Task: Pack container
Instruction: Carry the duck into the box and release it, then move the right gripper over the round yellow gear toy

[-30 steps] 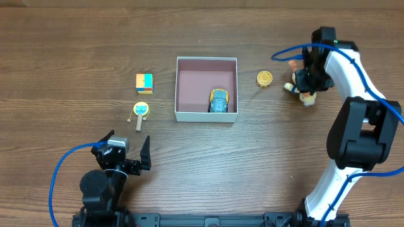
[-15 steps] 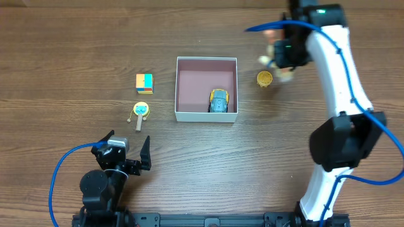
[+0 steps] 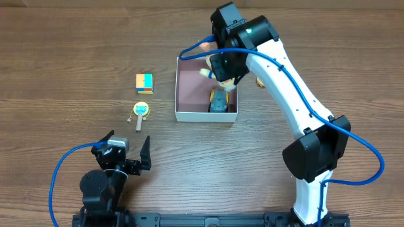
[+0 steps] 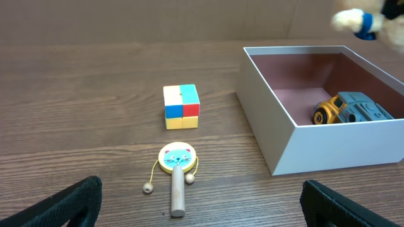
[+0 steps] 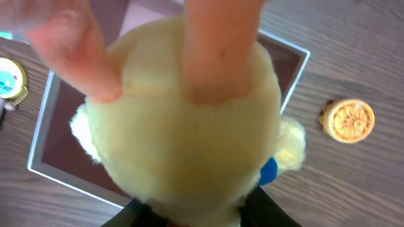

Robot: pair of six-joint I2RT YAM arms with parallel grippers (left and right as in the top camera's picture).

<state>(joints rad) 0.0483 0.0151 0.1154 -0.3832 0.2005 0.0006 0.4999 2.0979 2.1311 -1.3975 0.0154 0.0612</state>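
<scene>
The container (image 3: 180,88) is a square white box with a mauve-pink inside at the table's middle; it also shows in the left wrist view (image 4: 278,145) and the right wrist view (image 5: 44,120). A yellow and grey toy car (image 3: 218,101) lies inside it, also seen in the left wrist view (image 4: 350,110). My right gripper (image 3: 222,70) is shut on a pale yellow plush toy (image 5: 189,113) with orange legs and holds it above the container's right half. My left gripper (image 3: 124,156) is open and empty near the front left.
A colourful cube (image 3: 144,82) and a small cat-face rattle drum with a wooden handle (image 3: 140,113) lie left of the container. A round golden token (image 5: 346,120) lies on the table right of the container.
My right arm has swung left with the plush toy, from right of the golden token to above the container. The left arm has not moved.
</scene>
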